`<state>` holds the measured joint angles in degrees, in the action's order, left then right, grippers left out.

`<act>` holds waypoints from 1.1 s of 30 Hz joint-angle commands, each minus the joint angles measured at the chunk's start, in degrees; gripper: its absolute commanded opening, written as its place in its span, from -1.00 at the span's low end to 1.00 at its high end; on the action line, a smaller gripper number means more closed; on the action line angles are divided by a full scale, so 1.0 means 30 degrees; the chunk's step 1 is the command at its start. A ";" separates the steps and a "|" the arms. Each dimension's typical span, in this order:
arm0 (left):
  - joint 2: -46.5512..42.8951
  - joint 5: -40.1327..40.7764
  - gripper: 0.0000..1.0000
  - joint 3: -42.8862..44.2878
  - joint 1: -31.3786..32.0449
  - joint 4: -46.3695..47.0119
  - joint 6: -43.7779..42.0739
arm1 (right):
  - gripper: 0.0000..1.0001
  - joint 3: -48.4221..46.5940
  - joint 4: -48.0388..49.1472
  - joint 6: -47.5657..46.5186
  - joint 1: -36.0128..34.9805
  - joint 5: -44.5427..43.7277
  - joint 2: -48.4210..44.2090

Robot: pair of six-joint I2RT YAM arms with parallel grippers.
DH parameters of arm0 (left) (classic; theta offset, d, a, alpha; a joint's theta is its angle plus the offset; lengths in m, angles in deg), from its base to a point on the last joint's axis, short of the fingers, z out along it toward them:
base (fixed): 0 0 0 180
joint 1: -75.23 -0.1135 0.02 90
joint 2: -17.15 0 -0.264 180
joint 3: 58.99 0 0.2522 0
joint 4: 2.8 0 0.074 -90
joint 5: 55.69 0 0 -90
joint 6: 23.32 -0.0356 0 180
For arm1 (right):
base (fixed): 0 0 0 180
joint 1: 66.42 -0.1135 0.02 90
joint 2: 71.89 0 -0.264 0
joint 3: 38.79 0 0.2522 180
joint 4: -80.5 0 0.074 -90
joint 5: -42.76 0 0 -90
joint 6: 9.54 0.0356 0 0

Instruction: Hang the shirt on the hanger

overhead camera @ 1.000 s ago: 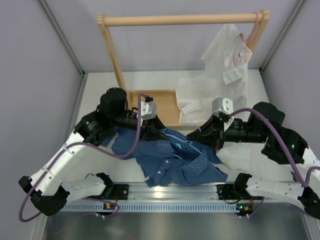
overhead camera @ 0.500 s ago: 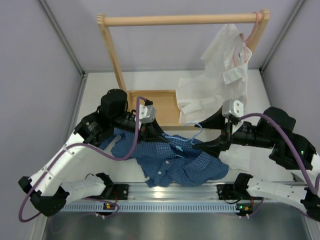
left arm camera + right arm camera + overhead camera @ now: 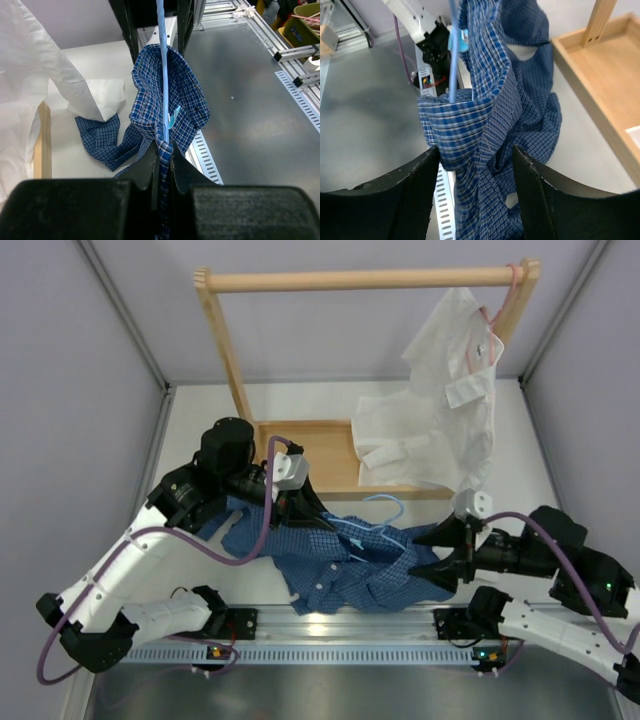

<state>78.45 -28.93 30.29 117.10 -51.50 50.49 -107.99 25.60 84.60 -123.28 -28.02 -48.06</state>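
Note:
The blue checked shirt (image 3: 350, 565) hangs bunched over the table in front of both arms. Part of it is draped over the light-blue wire hanger (image 3: 384, 504), whose hook pokes out above the cloth. My left gripper (image 3: 308, 514) is shut on a fold of the shirt (image 3: 167, 95), and the hanger wire (image 3: 162, 60) runs straight into the pinch. My right gripper (image 3: 428, 552) stands open at the shirt's right end. In the right wrist view a hanging fold of shirt (image 3: 480, 135) sits between the spread fingers (image 3: 415, 195), with the hanger wire (image 3: 452, 60) above.
A wooden rack (image 3: 360, 280) stands at the back with a wooden base tray (image 3: 320, 445). A white shirt (image 3: 440, 400) hangs from it on a pink hanger (image 3: 500, 305) and spills onto the table. A metal rail (image 3: 330, 635) runs along the near edge.
My right gripper opened, let go of the hanger and drew back toward the near right. The shirt's right side stayed about where it was. The left gripper tightened and stayed in place.

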 commanded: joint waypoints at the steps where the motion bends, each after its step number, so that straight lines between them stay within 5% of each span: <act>1: -0.0129 -0.1595 -1.00 0.1045 -0.0069 0.0514 -0.0054 | 0.14 0.0432 0.1056 0.0377 -0.0177 0.1004 0.1077; 7: -0.0540 -0.0455 -1.00 0.1366 -0.0069 0.0514 0.0500 | -0.37 0.0813 0.1907 0.0202 -0.0177 0.1619 0.1928; 9: -0.0569 -0.0132 -1.00 0.1542 -0.0069 0.0542 0.0765 | -0.93 0.0960 0.1996 0.0114 -0.0177 0.1504 0.1782; 15: -0.0482 0.3907 -1.00 0.2128 -0.0069 0.0513 0.1907 | -1.00 0.0552 0.2903 0.0493 -0.0177 -0.1130 0.0231; 16: -0.0423 0.4580 -0.93 0.2245 -0.0069 0.0571 0.2344 | -1.00 0.0434 0.3137 0.0494 -0.0177 -0.1453 0.0084; 18: -0.0452 0.7826 -0.44 0.2480 -0.0069 0.1212 0.3657 | -1.00 -0.0092 0.3139 0.0465 -0.0148 -0.2304 -0.0006; 19: -0.0539 0.9057 -0.05 0.2568 -0.0069 0.1448 0.4072 | -1.00 -0.0297 0.3081 0.0436 -0.0206 -0.2422 -0.0006; 20: -0.0569 1.1593 0.95 0.2743 -0.0069 0.1654 0.4483 | -1.00 -0.0589 0.3167 0.0291 -0.0178 -0.2597 0.0052; 27: -0.2089 2.3922 0.96 0.3711 -0.0069 0.2154 0.8434 | -1.00 -0.1967 0.3286 0.0464 -0.0177 -0.7102 0.0696; 33: -0.6622 2.8433 0.96 0.0647 -0.0069 0.2037 0.9175 | -1.00 -0.4367 0.4658 0.0672 -0.0177 -1.1914 0.2101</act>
<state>65.53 43.81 36.43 116.90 -47.81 74.82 -115.23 31.63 86.24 -123.30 -54.01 -43.77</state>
